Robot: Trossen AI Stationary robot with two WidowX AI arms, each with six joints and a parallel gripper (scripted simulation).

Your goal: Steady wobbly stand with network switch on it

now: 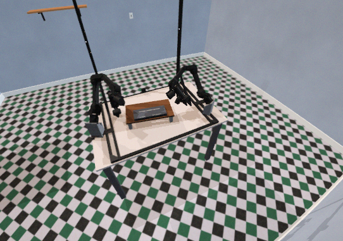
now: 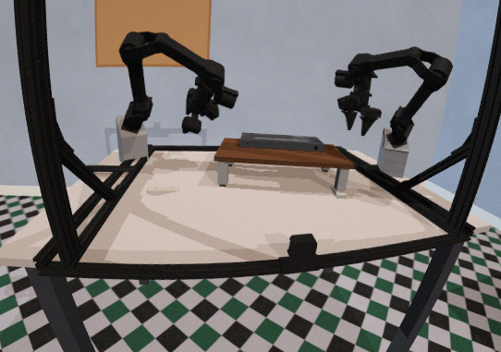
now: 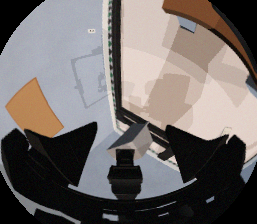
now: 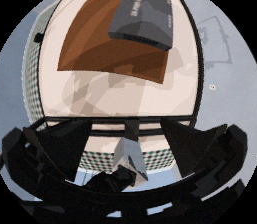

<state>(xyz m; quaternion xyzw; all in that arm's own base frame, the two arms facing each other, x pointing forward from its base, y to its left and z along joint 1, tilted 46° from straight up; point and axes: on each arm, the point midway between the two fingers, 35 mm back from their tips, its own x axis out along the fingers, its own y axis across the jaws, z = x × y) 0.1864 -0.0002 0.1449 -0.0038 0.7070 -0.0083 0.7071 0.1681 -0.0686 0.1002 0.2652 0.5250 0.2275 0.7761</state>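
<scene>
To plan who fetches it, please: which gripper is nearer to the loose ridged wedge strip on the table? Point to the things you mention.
Left. The left gripper (image 1: 186,102) (image 2: 201,119) (image 3: 133,127) hangs above the strip's (image 2: 163,189) (image 3: 227,131) side; the right gripper (image 1: 116,112) (image 2: 357,131) (image 4: 126,121) hangs beyond the stand's (image 1: 131,109) (image 2: 282,157) (image 3: 188,11) (image 4: 95,52) opposite end.
</scene>
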